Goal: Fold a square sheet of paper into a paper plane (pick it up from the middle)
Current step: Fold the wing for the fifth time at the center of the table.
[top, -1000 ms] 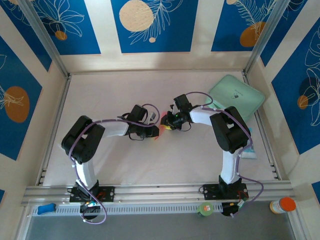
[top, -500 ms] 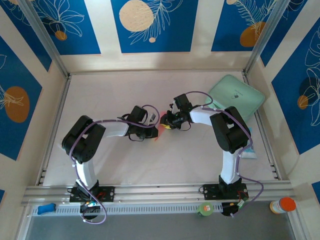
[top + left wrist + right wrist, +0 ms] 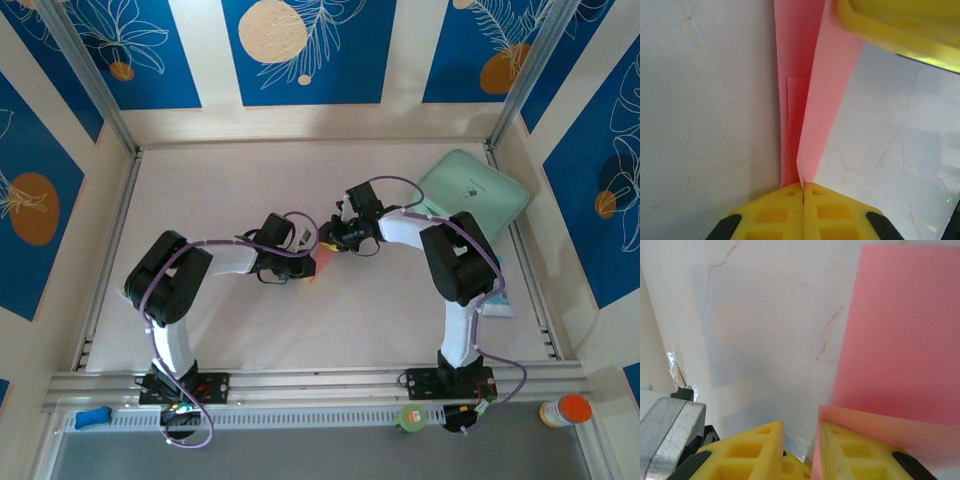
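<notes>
The square sheet of paper [image 3: 827, 90] is salmon-pink and creased lengthwise, with one flap lifted off the white table. My left gripper [image 3: 803, 187] is shut on the near end of that raised flap, its yellow fingers pressed together. In the top view the left gripper [image 3: 312, 258] and the right gripper [image 3: 332, 238] meet at mid-table, with a sliver of the paper [image 3: 313, 269] showing below them. My right gripper [image 3: 801, 432] is open with bare table showing in the gap. An edge of the paper [image 3: 905, 330] drapes over its right finger [image 3: 860, 450].
A mint-green rounded-square pad [image 3: 472, 192] lies at the back right corner. A blue-and-white packet [image 3: 497, 300] sits by the right arm. Metal rails [image 3: 300, 385] border the table's near edge, with a small bottle [image 3: 565, 410] beyond them.
My left gripper has closed fully on the paper flap. My right gripper has shifted slightly left and toward the back, staying close to the left one.
</notes>
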Robot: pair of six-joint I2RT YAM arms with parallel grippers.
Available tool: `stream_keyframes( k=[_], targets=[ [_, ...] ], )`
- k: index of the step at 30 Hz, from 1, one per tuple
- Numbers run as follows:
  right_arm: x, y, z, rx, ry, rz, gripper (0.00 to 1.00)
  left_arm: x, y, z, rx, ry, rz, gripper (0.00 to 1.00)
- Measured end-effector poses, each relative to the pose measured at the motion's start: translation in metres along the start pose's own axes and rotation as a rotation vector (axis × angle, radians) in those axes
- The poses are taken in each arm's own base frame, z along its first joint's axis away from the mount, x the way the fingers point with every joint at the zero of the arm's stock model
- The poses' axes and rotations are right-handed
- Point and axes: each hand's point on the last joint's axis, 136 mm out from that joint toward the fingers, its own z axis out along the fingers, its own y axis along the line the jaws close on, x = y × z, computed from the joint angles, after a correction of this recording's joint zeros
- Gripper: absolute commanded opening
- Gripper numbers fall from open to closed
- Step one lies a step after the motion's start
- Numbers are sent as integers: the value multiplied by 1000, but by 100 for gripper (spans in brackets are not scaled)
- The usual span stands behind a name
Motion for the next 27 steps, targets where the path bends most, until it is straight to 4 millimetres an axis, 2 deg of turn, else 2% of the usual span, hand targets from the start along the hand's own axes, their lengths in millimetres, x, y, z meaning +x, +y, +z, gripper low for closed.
stream_keyframes(
  k=[18, 27],
  targets=[
    [2, -24, 13, 47, 35, 42, 24, 1, 1, 1, -2, 4, -2, 6],
    [-5, -24, 14, 33, 49, 30, 24, 0, 1, 1, -3, 0, -1, 5]
  ],
)
